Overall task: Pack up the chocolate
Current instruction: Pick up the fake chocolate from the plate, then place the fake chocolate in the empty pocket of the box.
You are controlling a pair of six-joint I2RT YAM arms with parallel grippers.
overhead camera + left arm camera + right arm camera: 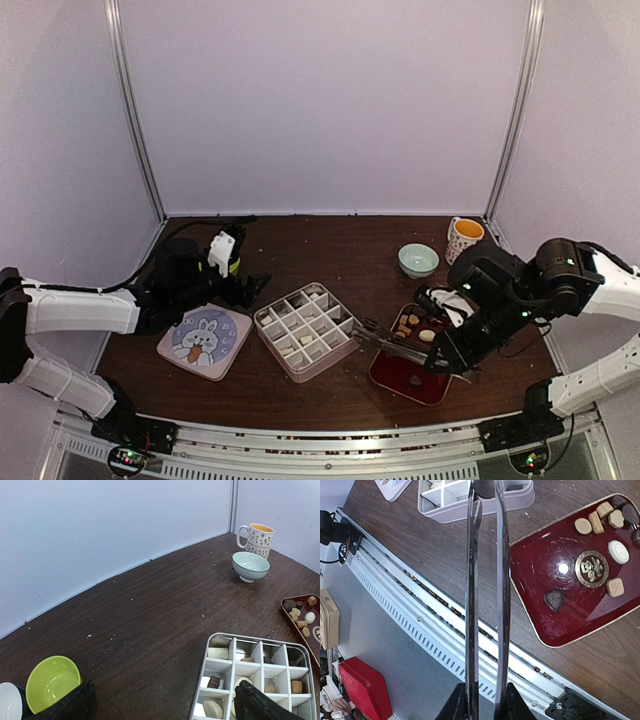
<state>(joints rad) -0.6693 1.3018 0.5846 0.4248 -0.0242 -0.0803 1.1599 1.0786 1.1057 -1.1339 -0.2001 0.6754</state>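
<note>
Box (234,655) part filled; more chocolate (619,551) waits on tray (545,575). Right gripper (484,702) clamped on tongs (501,580); left gripper (164,686) agape, empty.

Far right corner of dark wooden table (330,245): upright flowered mug (463,240), pale blue bowl (418,260) just beside. Left side: green bowl (52,682) next to white bowl (7,705). Near left: pink rabbit-print lid (204,341), flat.

tongs (503,580) tips cut off at top; some chocolate (247,659) hidden behind box dividers (259,652)
</note>
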